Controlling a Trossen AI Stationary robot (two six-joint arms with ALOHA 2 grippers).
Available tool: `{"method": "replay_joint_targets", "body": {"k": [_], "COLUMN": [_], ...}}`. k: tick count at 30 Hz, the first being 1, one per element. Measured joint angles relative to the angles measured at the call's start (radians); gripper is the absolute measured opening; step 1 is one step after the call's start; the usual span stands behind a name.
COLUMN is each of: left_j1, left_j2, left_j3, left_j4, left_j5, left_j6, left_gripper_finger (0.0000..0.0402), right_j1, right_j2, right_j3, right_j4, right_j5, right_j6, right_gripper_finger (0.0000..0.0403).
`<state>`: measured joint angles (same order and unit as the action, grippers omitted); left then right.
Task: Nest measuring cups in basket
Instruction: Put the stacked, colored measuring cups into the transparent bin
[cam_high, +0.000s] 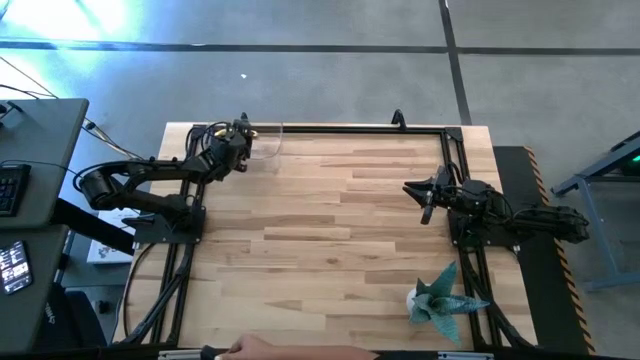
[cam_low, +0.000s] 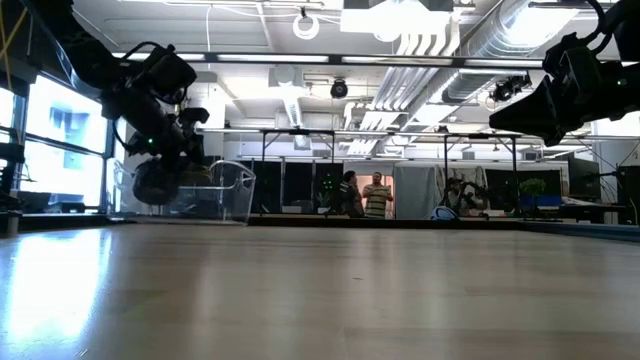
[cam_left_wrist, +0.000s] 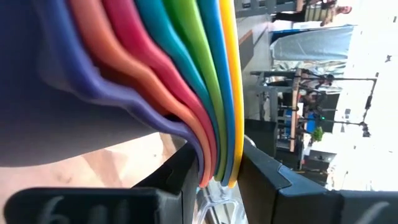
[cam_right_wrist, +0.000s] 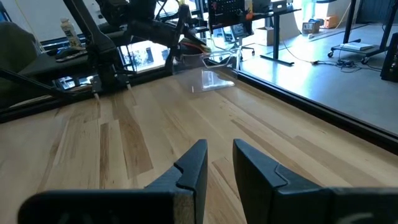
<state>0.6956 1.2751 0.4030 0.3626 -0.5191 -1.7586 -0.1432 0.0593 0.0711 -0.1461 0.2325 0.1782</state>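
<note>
From above, the left gripper hangs at the clear basket in the table's far-left corner; its wrist view shows fingers pinching the nested measuring cups' stacked handles, likely light, rigid, slippery plastic; right gripper waits, fingers slightly apart.

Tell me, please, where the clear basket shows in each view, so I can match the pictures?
High: basket at the table's far edge, beside the left gripper.
Low: basket at left, on the table.
Left wrist: a clear rim shows between the fingers.
Right wrist: basket far across the table.
Shared landmark: the left gripper.
</note>
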Motion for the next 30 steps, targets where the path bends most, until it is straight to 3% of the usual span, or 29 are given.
{"method": "replay_joint_targets", "body": {"k": [17, 30], "left_j1": [-0.068, -0.072], "left_j2": [-0.020, -0.188], "left_j3": [0.003, 0.003], "left_j4": [-0.067, -0.100], "left_j5": [-0.006, -0.069], "left_j6": [-0.110, 0.122], "left_gripper_finger": [0.0087, 0.0087], "right_j1": [0.000, 0.000], "right_j2": [0.000, 0.000], "right_j3": [0.000, 0.000], "right_j4": [0.000, 0.000], "right_j5": [0.000, 0.000], "right_j6": [-0.002, 0.000], "right_gripper_finger": [0.0069, 0.0069]}}
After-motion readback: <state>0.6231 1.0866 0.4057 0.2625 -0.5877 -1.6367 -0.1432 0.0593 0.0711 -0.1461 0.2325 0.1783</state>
